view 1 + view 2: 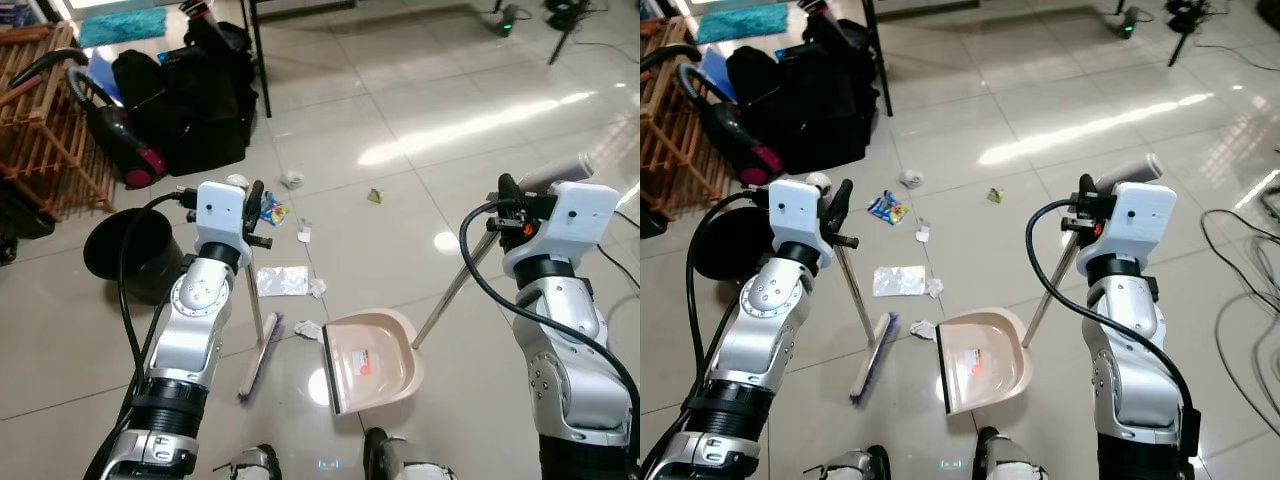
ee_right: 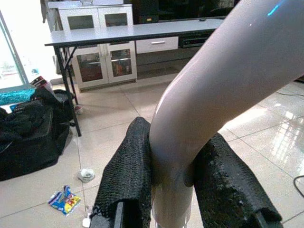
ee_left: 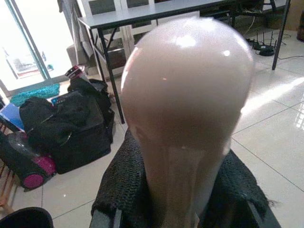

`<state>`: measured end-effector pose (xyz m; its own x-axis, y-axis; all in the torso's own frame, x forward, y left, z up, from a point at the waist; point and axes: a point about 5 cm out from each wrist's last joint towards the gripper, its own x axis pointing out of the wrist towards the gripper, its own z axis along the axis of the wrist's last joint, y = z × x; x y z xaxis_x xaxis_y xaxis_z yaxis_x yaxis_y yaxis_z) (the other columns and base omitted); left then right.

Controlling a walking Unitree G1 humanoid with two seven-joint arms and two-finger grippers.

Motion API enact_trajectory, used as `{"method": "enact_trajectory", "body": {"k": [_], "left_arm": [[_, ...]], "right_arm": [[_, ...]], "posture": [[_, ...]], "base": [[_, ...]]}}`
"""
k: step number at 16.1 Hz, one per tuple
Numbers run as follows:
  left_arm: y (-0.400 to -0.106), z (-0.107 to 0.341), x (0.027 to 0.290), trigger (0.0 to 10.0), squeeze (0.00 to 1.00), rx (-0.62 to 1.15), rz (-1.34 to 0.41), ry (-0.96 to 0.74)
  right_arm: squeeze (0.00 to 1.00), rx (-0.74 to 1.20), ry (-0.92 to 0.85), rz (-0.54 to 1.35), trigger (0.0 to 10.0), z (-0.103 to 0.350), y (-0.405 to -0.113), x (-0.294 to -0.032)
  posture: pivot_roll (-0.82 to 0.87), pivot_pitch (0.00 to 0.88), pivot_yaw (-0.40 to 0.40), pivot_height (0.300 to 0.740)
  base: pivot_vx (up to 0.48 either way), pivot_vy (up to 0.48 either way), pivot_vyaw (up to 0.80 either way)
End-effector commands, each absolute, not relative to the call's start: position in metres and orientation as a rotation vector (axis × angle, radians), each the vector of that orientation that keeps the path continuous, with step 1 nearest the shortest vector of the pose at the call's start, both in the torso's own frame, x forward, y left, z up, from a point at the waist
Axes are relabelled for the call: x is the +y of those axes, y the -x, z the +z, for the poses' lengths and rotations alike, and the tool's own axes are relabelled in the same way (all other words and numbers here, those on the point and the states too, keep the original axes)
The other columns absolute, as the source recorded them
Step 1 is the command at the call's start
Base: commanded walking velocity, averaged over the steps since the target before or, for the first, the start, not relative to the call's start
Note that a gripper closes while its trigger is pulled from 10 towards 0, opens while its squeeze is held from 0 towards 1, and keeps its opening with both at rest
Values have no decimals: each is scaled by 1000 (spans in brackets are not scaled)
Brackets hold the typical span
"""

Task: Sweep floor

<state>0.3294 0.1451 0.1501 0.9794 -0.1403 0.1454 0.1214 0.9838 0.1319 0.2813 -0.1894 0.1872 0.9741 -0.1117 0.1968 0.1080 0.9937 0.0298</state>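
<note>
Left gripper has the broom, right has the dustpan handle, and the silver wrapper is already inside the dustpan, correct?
Not quite. The silver wrapper lies on the floor beyond the dustpan, as the left eye view shows. The rest holds: left gripper grips the broom, right gripper the dustpan handle.

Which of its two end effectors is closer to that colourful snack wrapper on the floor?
Left. The left end effector holds the broom handle just beside the wrapper; the right end effector is across the tiles.
</note>
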Motion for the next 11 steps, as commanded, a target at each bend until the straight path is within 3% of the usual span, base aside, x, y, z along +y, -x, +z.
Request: {"method": "enact_trajectory", "body": {"k": [1, 11], "left_arm": [[-328, 158, 146, 10000, 0, -199, -138, -133], [-328, 159, 144, 10000, 0, -203, -156, -119]], "right_arm": [[0, -230, -21, -115, 10000, 191, -278, -190], [0, -232, -20, -124, 10000, 191, -278, -192]], "posture": [[-101, 141, 15, 740], [-103, 145, 20, 740]], "base": [[337, 0, 0], [348, 0, 0]]}}
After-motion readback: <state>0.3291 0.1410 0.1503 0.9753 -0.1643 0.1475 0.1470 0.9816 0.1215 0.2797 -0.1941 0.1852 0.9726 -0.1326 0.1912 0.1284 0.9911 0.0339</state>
